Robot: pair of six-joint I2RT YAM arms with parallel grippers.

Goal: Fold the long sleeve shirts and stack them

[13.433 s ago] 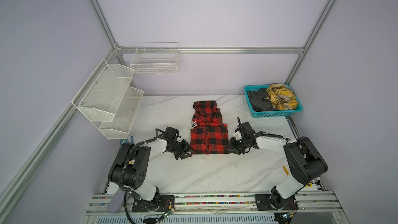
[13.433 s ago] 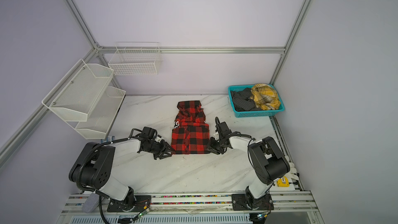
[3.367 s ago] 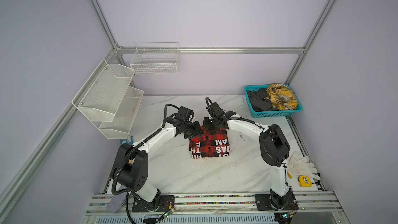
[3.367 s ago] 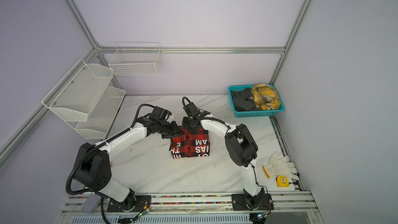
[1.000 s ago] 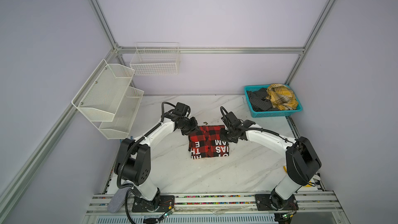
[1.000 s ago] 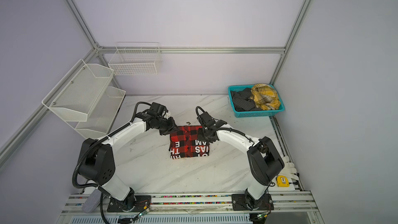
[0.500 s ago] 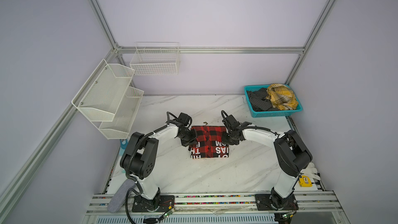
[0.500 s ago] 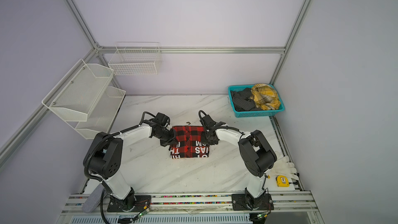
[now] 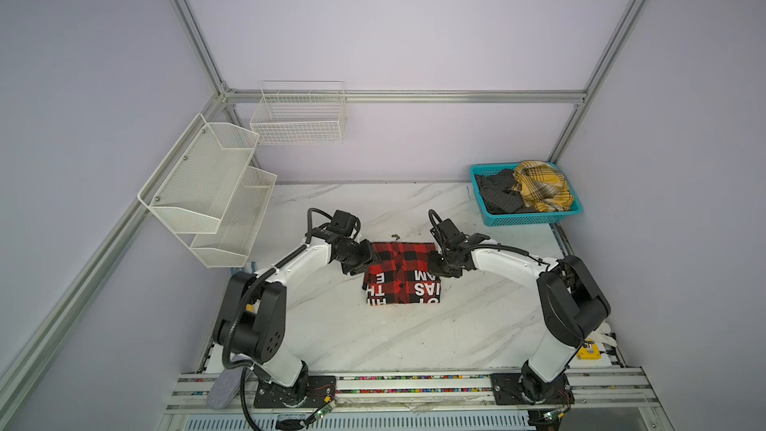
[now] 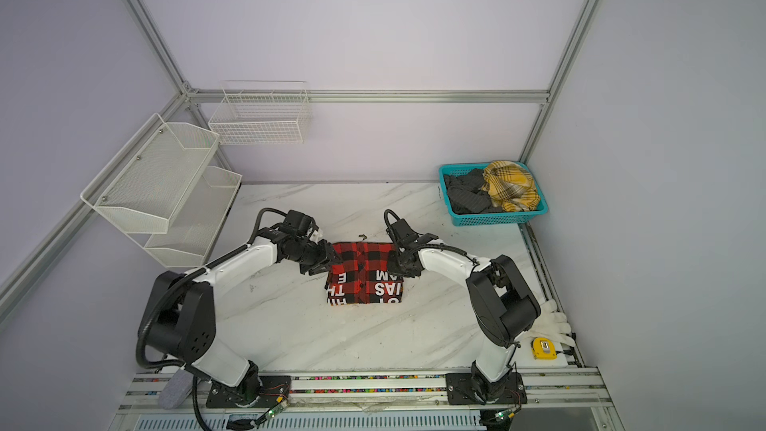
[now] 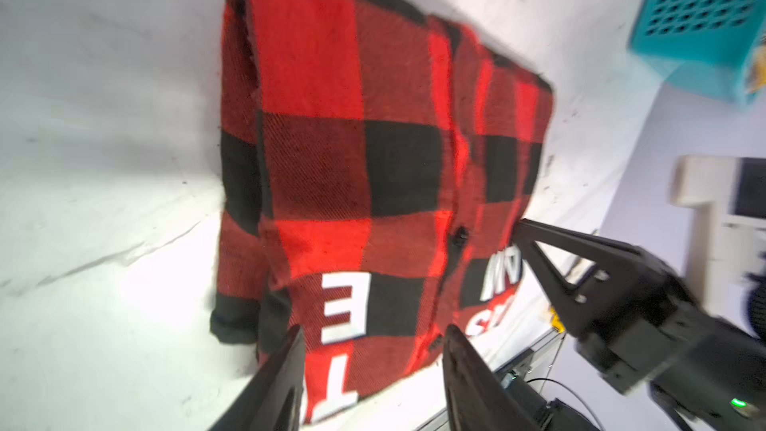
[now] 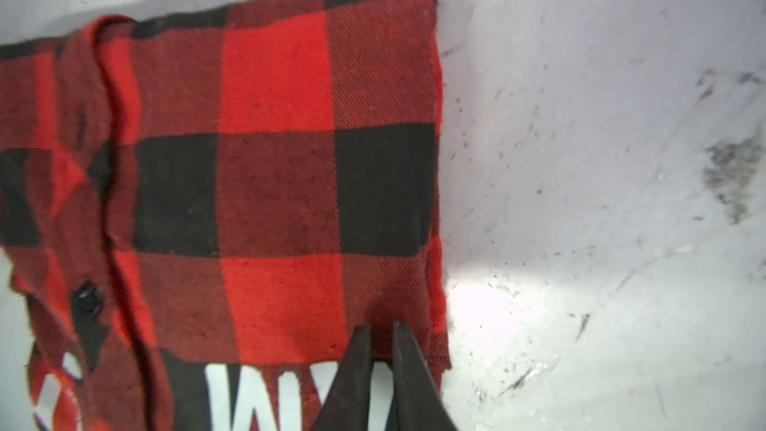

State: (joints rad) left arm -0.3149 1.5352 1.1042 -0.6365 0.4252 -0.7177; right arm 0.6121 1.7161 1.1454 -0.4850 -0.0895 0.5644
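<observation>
The red-and-black check shirt (image 9: 402, 277) (image 10: 364, 277) lies folded into a rectangle at mid-table, white letters along its near half. My left gripper (image 9: 371, 261) (image 10: 331, 261) is at its left edge. In the left wrist view this gripper (image 11: 375, 331) stands open above the lettered cloth (image 11: 344, 184), holding nothing. My right gripper (image 9: 433, 265) (image 10: 393, 267) is at the right edge. In the right wrist view it (image 12: 381, 325) is nearly shut above the shirt (image 12: 273, 184), holding nothing. A mustard-yellow plaid garment (image 9: 539, 184) and a dark grey one (image 9: 497, 196) lie crumpled in the basket.
The teal basket (image 9: 534, 220) (image 10: 497, 220) stands at the back right corner. White mesh shelves (image 9: 207, 188) hang on the left wall, a wire basket (image 9: 298, 118) on the back wall. White gloves (image 10: 553, 319) and a yellow tape measure (image 10: 543, 348) lie at the right front edge.
My left gripper has opened and let go of the shirt's left edge. Both grippers have risen from the shirt's sides. The right one holds nothing now.
</observation>
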